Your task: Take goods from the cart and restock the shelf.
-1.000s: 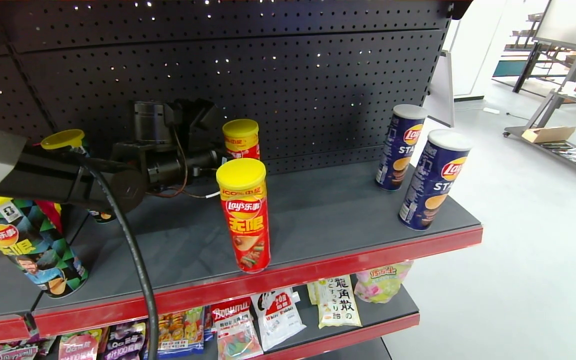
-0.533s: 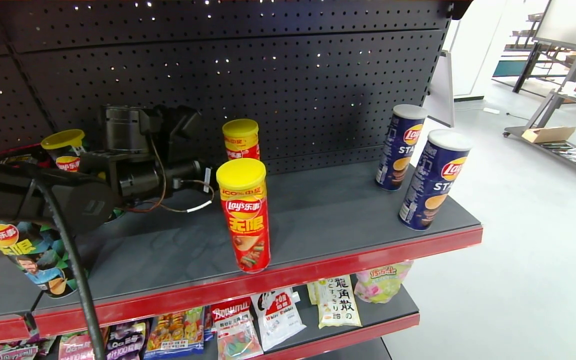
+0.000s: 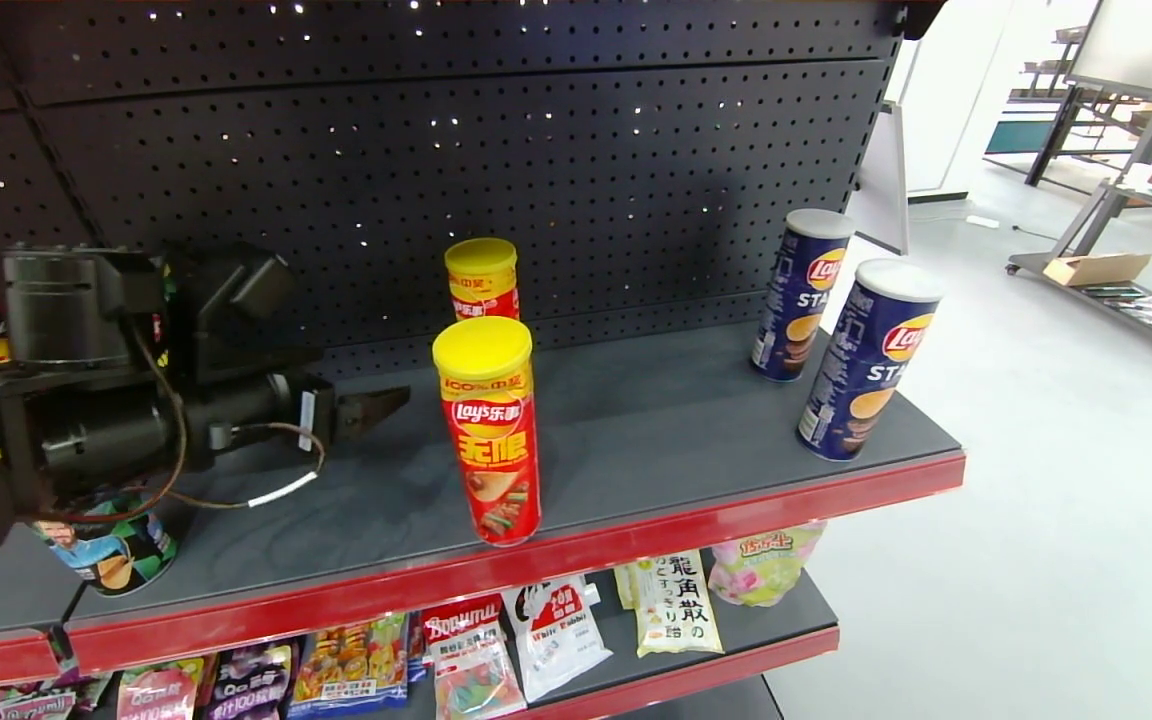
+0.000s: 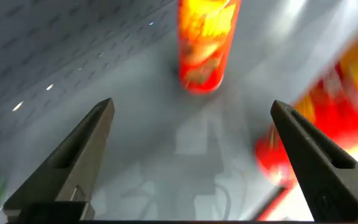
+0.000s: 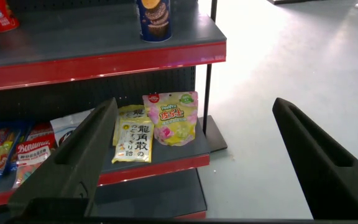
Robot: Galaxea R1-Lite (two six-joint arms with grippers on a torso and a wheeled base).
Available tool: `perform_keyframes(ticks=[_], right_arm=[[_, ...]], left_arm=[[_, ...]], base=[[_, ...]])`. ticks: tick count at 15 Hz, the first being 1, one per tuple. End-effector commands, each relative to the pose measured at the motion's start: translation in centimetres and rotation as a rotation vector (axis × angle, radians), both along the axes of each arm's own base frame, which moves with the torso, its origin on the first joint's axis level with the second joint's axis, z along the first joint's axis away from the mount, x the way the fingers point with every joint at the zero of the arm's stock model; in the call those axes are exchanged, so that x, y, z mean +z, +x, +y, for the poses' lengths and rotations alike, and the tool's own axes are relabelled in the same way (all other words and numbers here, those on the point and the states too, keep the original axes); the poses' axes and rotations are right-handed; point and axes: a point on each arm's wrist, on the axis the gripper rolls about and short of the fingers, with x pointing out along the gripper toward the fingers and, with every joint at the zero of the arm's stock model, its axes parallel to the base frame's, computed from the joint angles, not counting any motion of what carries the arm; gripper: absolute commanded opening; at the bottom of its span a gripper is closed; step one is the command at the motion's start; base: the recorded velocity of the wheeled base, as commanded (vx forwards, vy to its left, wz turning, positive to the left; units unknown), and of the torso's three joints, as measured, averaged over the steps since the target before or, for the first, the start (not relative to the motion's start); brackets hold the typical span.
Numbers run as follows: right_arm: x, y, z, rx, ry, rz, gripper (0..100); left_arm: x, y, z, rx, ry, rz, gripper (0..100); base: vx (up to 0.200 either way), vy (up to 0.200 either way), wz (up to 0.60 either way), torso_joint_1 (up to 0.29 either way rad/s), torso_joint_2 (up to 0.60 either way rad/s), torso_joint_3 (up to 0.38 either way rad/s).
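The red chip can with a yellow lid (image 3: pixel 488 430) stood upright near the front of the grey metal shelf (image 3: pixel 656 430). At its nine o'clock the left gripper (image 3: pixel 374 406) pointed level, jaws apart, empty. The right gripper (image 5: pixel 194 102) gaped too.

Shelf (image 3: pixel 656 420): dark grey deck with a red front lip (image 3: pixel 636 540), backed by a black perforated back panel (image 3: pixel 536 150).

Front red can (image 3: pixel 489 430): tall tube with a yellow lid, standing upright close to the lip.

Rear red can (image 3: pixel 482 278): same type, upright, directly behind the front red can, at the back panel.

Near blue can (image 3: pixel 868 360): dark blue tube with a grey lid, upright, well to the right of the front red can, near the lip.

Far blue can (image 3: pixel 799 295): identical, upright, also right of the front red can, set farther back.

Patterned can (image 3: pixel 106 545): multicoloured tube, left of the front red can, upper part hidden.
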Motion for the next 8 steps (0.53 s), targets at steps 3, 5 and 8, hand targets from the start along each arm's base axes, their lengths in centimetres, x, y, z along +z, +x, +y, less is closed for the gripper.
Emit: perform_keyframes(ticks=[3, 5, 8], right_arm=[[0.0, 0.0, 0.0, 0.0, 0.0, 0.002, 100], [0.0, 0.0, 0.0, 0.0, 0.0, 0.002, 100], [0.0, 0.0, 0.0, 0.0, 0.0, 0.002, 100]], left_arm=[[2.0, -14.3, 4.0, 0.088, 0.014, -0.062, 100], [2.7, -19.1, 5.2, 0.162, -0.001, -0.156, 100], [1.4, -22.1, 6.4, 0.501, -0.047, -0.226, 100]], base=[[0.0, 0.0, 0.0, 0.0, 0.0, 0.0], [0.0, 0.0, 0.0, 0.0, 0.0, 0.0], [0.0, 0.0, 0.0, 0.0, 0.0, 0.0]])
